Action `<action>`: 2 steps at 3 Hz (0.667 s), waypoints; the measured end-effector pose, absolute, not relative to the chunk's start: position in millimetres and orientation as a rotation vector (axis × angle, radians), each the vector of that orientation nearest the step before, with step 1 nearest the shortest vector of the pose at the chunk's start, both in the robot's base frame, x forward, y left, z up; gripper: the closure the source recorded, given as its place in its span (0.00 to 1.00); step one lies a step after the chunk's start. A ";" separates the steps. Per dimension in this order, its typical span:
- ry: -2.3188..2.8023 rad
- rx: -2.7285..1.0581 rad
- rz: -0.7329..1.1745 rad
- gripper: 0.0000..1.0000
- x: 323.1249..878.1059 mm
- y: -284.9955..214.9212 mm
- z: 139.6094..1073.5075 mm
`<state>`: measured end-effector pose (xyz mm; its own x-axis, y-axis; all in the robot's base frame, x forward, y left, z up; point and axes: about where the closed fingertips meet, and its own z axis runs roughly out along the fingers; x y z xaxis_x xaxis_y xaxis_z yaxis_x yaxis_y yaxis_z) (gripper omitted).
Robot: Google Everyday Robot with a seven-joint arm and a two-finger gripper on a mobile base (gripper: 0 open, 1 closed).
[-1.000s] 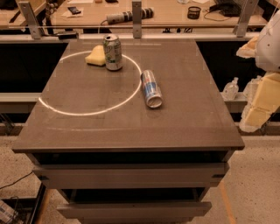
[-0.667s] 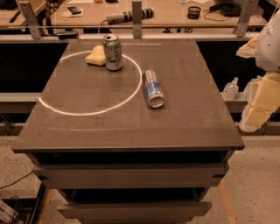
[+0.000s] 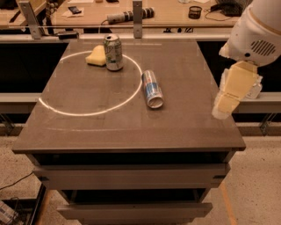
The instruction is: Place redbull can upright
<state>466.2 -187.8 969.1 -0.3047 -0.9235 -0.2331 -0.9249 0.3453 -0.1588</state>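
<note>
The redbull can (image 3: 152, 89), slim, blue and silver, lies on its side on the dark table top (image 3: 131, 127), just right of centre, with its silver end facing the front. It rests just outside the right edge of a white circle marked on the table. My gripper (image 3: 223, 105), cream-coloured, hangs from the white arm (image 3: 259, 30) over the table's right edge. It is well to the right of the can, not touching it, and holds nothing.
A wider white-and-green can (image 3: 113, 52) stands upright at the back of the circle, with a yellow sponge (image 3: 96, 56) against its left side. A cluttered bench (image 3: 131, 13) runs behind the table. Drawers sit below the table's front edge.
My arm and gripper have moved left, from beside the table to over its right edge. The cans and sponge have not moved.
</note>
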 end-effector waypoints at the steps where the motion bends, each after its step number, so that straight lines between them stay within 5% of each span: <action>1: 2.448 -1.572 0.041 0.00 495.0 -154.0 956.0; 2: 2.549 -1.436 0.008 0.00 523.4 -122.5 949.6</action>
